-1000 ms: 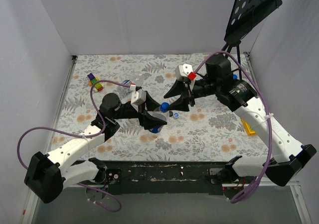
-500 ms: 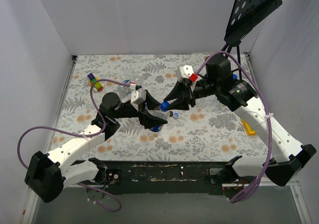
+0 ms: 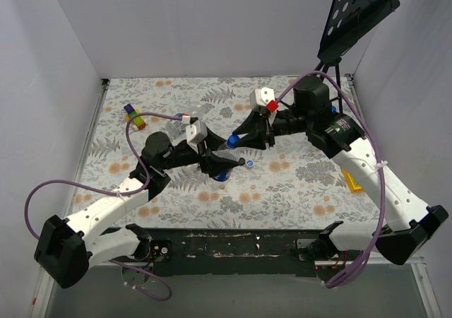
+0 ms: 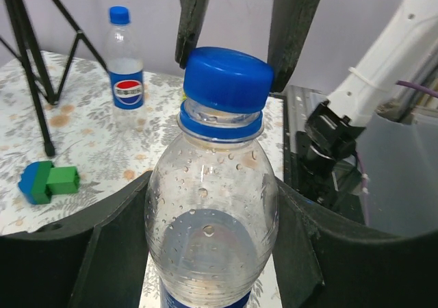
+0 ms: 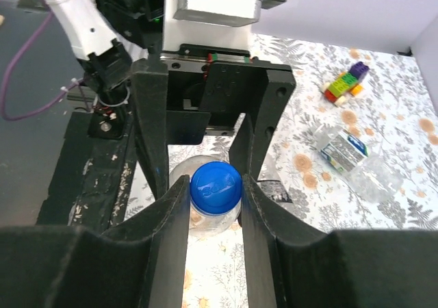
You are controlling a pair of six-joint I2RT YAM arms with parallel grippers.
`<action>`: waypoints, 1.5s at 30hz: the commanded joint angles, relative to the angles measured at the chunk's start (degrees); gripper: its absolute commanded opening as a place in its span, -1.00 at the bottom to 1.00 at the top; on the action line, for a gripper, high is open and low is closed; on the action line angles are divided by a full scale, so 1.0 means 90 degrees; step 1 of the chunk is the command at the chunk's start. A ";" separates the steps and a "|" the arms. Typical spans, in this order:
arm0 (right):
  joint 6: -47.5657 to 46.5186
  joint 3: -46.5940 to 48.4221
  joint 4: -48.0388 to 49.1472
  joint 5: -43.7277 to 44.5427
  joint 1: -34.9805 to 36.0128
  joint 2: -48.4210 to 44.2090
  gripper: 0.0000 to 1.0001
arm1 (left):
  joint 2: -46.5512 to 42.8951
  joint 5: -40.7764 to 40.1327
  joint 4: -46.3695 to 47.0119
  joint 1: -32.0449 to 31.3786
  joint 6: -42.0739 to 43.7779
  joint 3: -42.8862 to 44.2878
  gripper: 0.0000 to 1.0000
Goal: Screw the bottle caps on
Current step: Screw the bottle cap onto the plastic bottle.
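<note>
My left gripper (image 4: 209,243) is clenched on one clear plastic water bottle (image 4: 209,209), centre frame. My right gripper (image 5: 215,183) grasps its round blue plastic screw cap (image 5: 216,189). Bottles counted: three, including a standing capped bottle (image 4: 126,61) upper right and a lying bottle (image 5: 356,156) at left. The held bottle's base is cut off, and its label is partly hidden.

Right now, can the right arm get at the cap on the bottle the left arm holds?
Likely yes: the right end effector straddles the blue cap, fingers against its sides; the left end effector grips the bottle lower.
</note>
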 commanded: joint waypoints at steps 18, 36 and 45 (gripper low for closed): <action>0.2957 -0.0925 -0.0402 0.3291 0.0588 -0.0522 -0.70 | -0.0127 -0.5246 0.2190 -0.1929 0.2075 0.0078 -0.67; 0.2511 -0.1444 0.0195 0.2169 0.0480 -0.0747 -0.72 | -0.0390 -0.4702 0.1136 -0.1637 0.0738 -0.0214 -0.78; 0.2235 -0.1297 -0.0069 0.1338 0.0304 -0.0464 -0.75 | -0.0586 -0.2990 0.1361 -0.0835 0.0218 -0.0411 -0.76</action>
